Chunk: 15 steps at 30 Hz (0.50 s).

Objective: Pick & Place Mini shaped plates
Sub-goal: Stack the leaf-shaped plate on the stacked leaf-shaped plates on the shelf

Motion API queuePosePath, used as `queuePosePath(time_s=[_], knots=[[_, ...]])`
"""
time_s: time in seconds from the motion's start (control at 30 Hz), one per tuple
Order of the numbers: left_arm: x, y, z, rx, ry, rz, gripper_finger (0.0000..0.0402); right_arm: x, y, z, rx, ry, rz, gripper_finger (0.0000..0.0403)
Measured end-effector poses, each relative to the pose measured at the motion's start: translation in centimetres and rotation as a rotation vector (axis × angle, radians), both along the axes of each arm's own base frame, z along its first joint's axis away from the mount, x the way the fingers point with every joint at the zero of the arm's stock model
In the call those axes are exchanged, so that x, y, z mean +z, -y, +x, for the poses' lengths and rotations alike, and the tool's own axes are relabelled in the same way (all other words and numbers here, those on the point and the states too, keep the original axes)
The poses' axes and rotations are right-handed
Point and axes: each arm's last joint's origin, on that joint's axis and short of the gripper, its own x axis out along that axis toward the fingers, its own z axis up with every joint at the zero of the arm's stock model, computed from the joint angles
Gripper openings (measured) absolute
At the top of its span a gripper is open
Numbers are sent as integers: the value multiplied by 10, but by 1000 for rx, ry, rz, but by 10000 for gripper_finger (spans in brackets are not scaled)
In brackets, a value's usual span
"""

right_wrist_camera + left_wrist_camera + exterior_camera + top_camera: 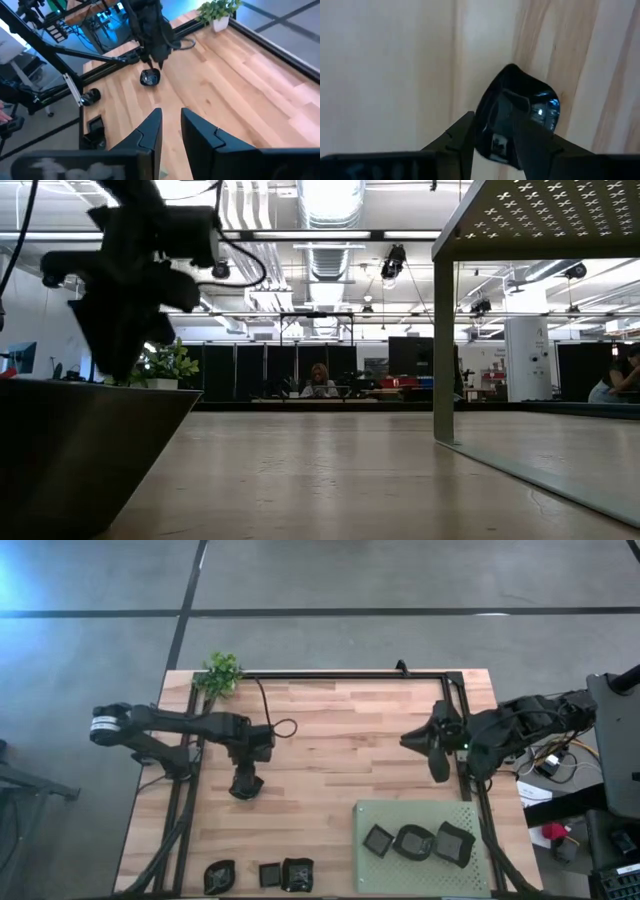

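Leafy plant point(222, 672), green stand point(480, 865)

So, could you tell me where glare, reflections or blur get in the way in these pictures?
Left wrist view: the glossy plate between the left gripper fingers mirrors blue-white light, and the frame is soft. Low view: ceiling lights blow out, and the near dark shape at left is blurred. High view: a blue glow tints the top left corner.

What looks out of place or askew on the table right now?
Nothing is spilled or broken. One mini plate sits mid-table under the left gripper, apart from the three on the green stand and three along the table's near edge.
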Motion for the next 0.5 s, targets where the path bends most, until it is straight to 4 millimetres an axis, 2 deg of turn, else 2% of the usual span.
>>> queuePosePath(time_s=[0.23, 0.5], knots=[[-27, 1, -6, 18, 26, -15, 128, 0, 3, -1, 10, -14, -44, 68], [-31, 1, -5, 38, 56, -4, 128, -1, 3, -3, 10, -19, -45, 68]])
